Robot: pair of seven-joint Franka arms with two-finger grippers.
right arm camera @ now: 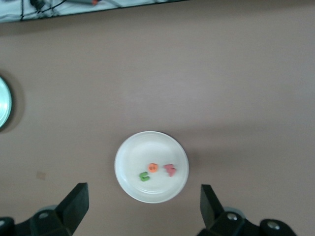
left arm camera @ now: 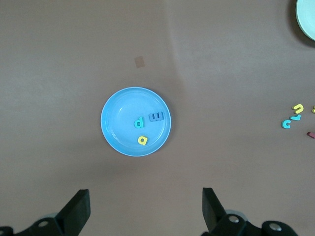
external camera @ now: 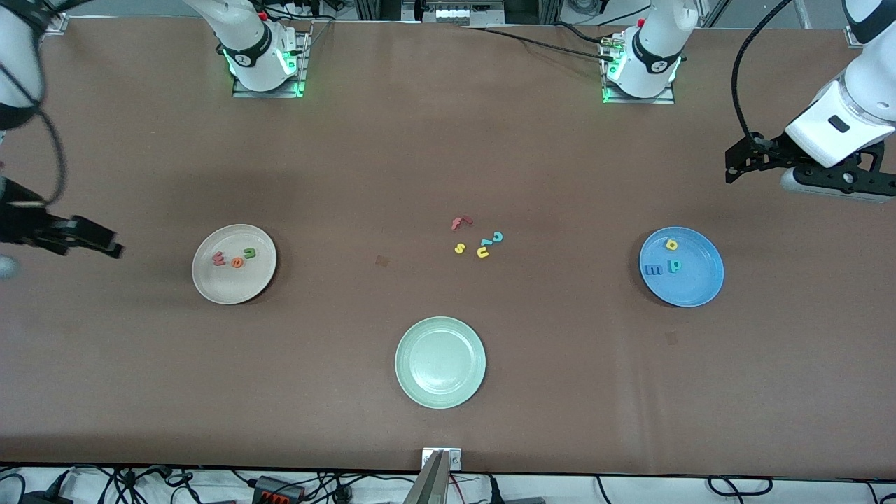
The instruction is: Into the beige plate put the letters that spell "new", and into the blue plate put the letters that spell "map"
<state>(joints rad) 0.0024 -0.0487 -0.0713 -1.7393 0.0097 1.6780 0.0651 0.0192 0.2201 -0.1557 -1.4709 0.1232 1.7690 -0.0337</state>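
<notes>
The beige plate (external camera: 231,288) (right arm camera: 140,147) holds the green "n" (external camera: 250,253) (right arm camera: 144,176), the orange "e" (external camera: 237,262) (right arm camera: 153,167) and the pinkish-red "w" (external camera: 219,260) (right arm camera: 170,169). In the blue plate (external camera: 694,288) (left arm camera: 114,105) lie the blue "m" (external camera: 654,269) (left arm camera: 156,116), the yellow "a" (external camera: 672,244) (left arm camera: 142,140) and the teal "p" (external camera: 675,265) (left arm camera: 140,122). My right gripper (external camera: 108,243) (right arm camera: 144,204) hangs open and empty over bare table at the right arm's end. My left gripper (external camera: 733,165) (left arm camera: 146,206) is open and empty over the table at the left arm's end.
Loose letters lie mid-table: a red "f" (external camera: 460,222), a yellow "s" (external camera: 460,248), a yellow "u" (external camera: 483,251) and a teal "c" (external camera: 497,237). A pale green plate (external camera: 440,362) sits nearer the front camera than they do.
</notes>
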